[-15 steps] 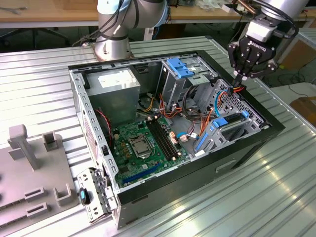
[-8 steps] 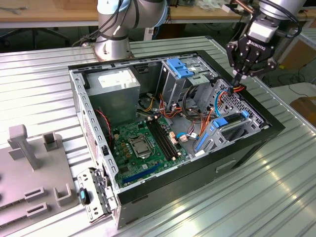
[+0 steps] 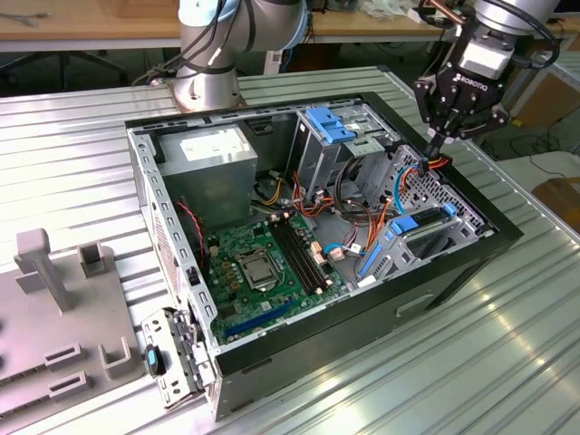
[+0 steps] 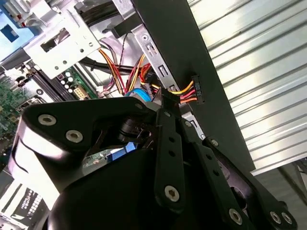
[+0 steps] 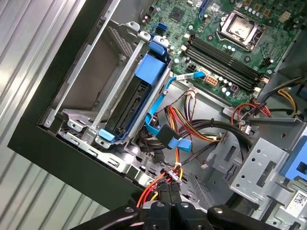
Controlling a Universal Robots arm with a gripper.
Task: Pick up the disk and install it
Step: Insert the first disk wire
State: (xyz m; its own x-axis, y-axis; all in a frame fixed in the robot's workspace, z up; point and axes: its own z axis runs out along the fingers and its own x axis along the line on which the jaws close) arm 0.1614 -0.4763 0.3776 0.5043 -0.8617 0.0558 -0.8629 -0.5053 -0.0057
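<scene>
The disk [image 5: 128,108], a dark drive in a blue plastic bracket, lies slanted inside the metal bay at the corner of the open computer case [image 3: 453,272]. In the exterior view the disk [image 3: 419,232] is at the case's right end. My gripper [image 3: 433,152] hangs just above that bay, a little beyond the disk. Its fingers [image 5: 160,208] are shut beside a black power connector [image 5: 171,181] with red, orange and yellow wires. The second wrist view shows the gripper [image 4: 165,98] beside the connector [image 4: 195,91] over the case's black edge.
A grey power-supply box [image 3: 213,163] sits at the case's far left corner, and a silver cage with a blue latch [image 3: 331,127] stands beside it. The green motherboard [image 3: 263,263] fills the floor. Loose cables [image 3: 349,213] crowd the middle. A grey fixture [image 3: 54,299] stands on the ribbed table.
</scene>
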